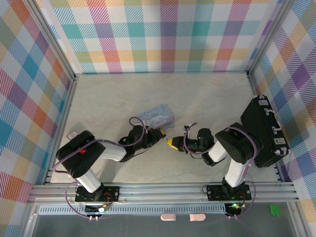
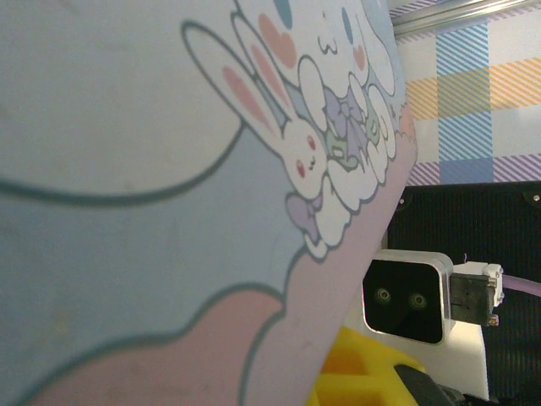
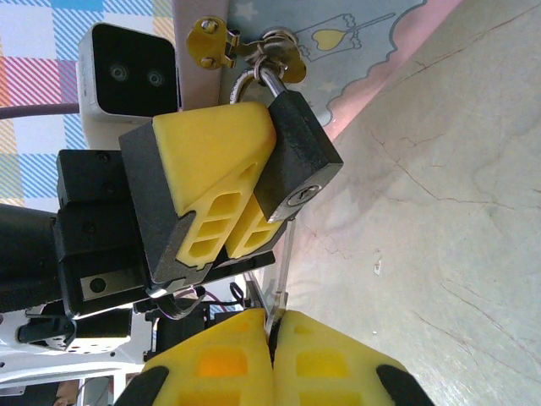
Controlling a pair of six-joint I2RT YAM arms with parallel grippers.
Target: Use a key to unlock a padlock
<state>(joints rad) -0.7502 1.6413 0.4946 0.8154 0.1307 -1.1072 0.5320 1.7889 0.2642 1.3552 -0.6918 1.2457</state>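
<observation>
The dark padlock (image 3: 297, 152) hangs by its silver shackle (image 3: 254, 78) from the brass hasp (image 3: 211, 41) of the pale blue cartoon tin (image 1: 157, 116). My left gripper (image 3: 247, 182) is shut on the padlock body, its yellow fingers (image 3: 207, 152) against the lock's side. At the bottom of the right wrist view, my right gripper (image 3: 275, 320) is shut on the thin silvery key (image 3: 285, 262). The key's blade points up at the keyhole (image 3: 303, 196), and its tip is close under the lock's bottom face. In the top view the two grippers meet at mid-table, left (image 1: 160, 134) and right (image 1: 174, 144).
The tin's printed lid (image 2: 169, 169) lies right against the left wrist camera. A big black case (image 1: 264, 131) stands at the table's right side, close behind the right arm. Checked walls enclose the marbled table (image 1: 108, 98) on three sides.
</observation>
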